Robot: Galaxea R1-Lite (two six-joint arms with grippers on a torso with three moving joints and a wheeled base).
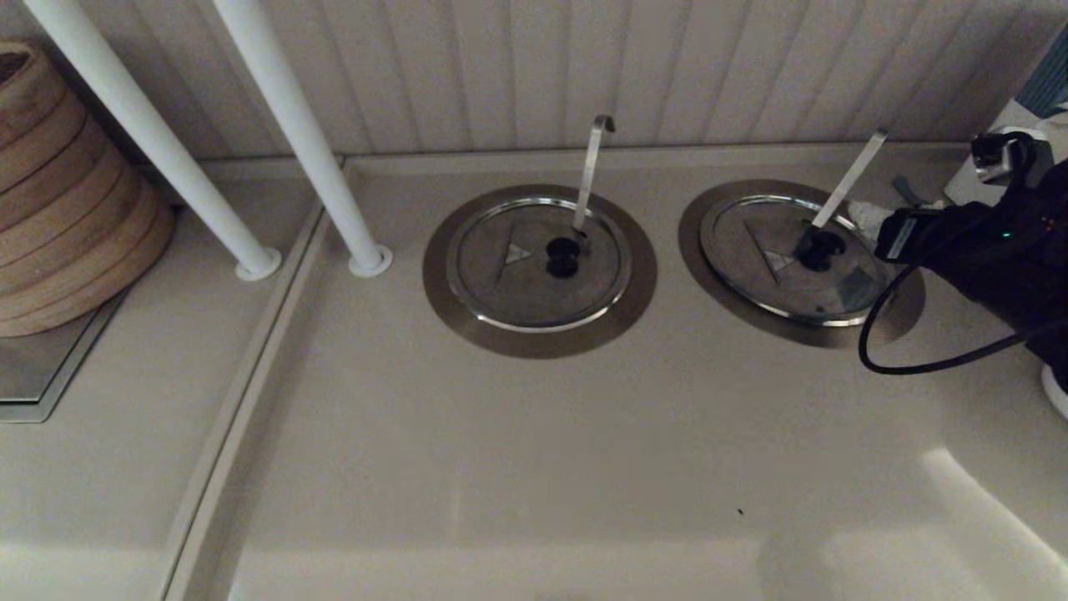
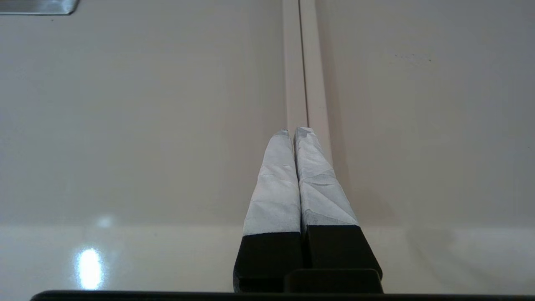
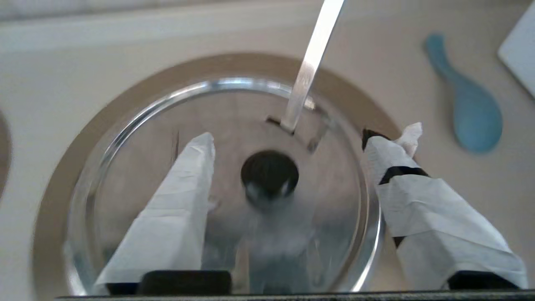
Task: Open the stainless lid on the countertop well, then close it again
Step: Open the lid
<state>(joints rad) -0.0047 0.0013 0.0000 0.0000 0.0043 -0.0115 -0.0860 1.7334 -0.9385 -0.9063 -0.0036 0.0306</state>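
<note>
The stainless lid is sitting flat over the countertop well on the right side of the counter, its shiny rim lying inside the wide dull-steel ring. A straight flat utensil handle is poking up through a slot just beside the lid's black knob and leaning toward the far right. A bluish-grey square patch is showing near the lid's right, near edge.

The right gripper is hovering over this lid from the right, its fingers spread wide with the knob between them and not touching it. One taped finger is lying over the lid's face; the other is lying past the rim on the far side of the knob. How high the tips are standing above the lid is hard to judge, as the wrist view is smeared there.

The left gripper is parked over the bare counter by a seam, its taped fingers pressed together on nothing.

To the left, a similar lid with a hook-tipped handle is covering a second ringed hole. A blue spoon is lying on the counter just right of the task well. Stacked bamboo steamers are standing at the far left, with two white poles between them and the lids.
</note>
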